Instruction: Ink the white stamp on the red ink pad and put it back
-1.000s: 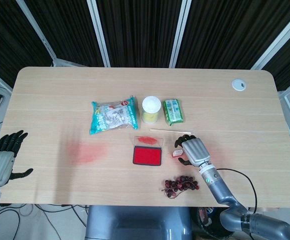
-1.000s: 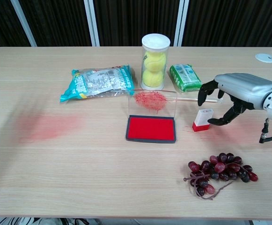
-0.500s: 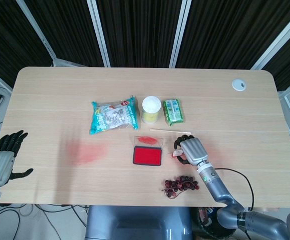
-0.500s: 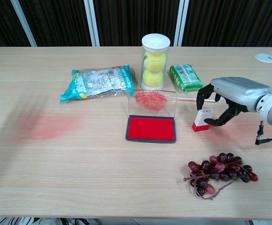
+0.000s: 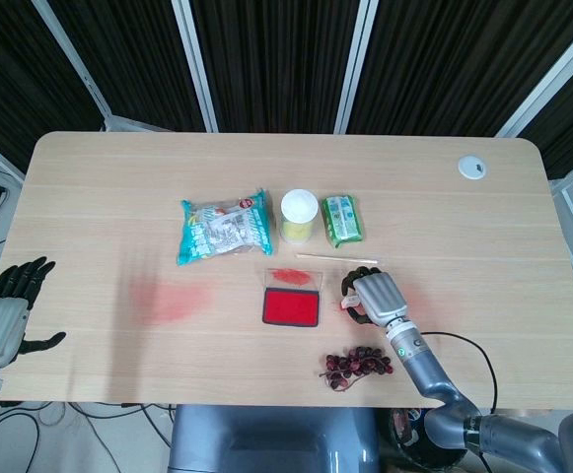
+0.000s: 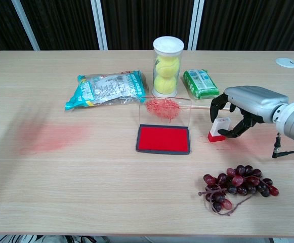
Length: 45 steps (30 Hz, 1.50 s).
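The white stamp (image 6: 218,127) with a red base stands on the table just right of the red ink pad (image 6: 163,139), leaning slightly. My right hand (image 6: 245,104) arches over it, fingers curled down on its left and thumb low on its right; contact is unclear. In the head view the right hand (image 5: 375,296) covers most of the stamp (image 5: 346,302), beside the ink pad (image 5: 290,306). The left hand (image 5: 5,305) hangs off the table's left edge, fingers spread, holding nothing.
The pad's clear lid (image 6: 164,112) stands upright behind it, smeared red. A grape bunch (image 6: 238,185) lies in front of the right hand. Behind are a tennis ball tube (image 6: 167,66), a green pack (image 6: 200,83), a snack bag (image 6: 106,88) and a thin stick (image 5: 337,257). A red stain (image 6: 48,136) marks the left.
My right hand has moved left and lower over the stamp, and its fingers have drawn in around it. The stamp still leans a little. The left hand has not moved.
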Available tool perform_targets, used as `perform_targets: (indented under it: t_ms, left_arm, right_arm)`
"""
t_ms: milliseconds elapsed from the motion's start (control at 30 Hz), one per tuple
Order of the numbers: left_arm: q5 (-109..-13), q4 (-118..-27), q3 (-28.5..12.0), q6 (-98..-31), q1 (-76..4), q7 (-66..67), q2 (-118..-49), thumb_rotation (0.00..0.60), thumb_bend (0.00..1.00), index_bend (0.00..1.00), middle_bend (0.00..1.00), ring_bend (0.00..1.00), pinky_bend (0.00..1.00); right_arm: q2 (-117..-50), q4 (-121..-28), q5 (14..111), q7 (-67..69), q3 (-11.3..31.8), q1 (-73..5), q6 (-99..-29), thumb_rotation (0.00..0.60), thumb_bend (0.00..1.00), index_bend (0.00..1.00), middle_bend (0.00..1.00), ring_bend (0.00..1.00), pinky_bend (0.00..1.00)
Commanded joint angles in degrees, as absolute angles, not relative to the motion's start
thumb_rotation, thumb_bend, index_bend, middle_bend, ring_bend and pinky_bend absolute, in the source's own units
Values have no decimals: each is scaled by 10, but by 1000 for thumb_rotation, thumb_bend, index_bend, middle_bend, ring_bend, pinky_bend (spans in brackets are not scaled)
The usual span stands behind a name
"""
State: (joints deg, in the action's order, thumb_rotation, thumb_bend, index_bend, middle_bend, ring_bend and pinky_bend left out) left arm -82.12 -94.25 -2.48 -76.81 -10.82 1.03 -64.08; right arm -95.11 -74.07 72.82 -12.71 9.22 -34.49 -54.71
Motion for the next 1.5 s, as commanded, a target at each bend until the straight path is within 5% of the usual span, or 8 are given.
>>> perform_targets:
  t_ms: [33, 567, 1500]
  left_arm:
    - [-821, -943, -25, -768, -108, 10, -641, 600, 15, 0, 0, 0, 0]
    - [-821, -943, -24, -766, -109, 8, -640, 600, 15, 0, 0, 0, 0]
    - [-821, -943, -24, -768, -109, 7, -640, 600, 15, 0, 0, 0, 0]
  right_arm:
    - [-953, -740, 728, -127, 92, -346, -548, 600, 406, 494, 378, 268, 327]
    - [-959, -731, 722, -126, 89, -350, -548, 600, 455, 528, 397, 280, 327]
    - [-939, -762, 768, -104, 75, -349, -580, 600, 561, 743, 618, 505, 548]
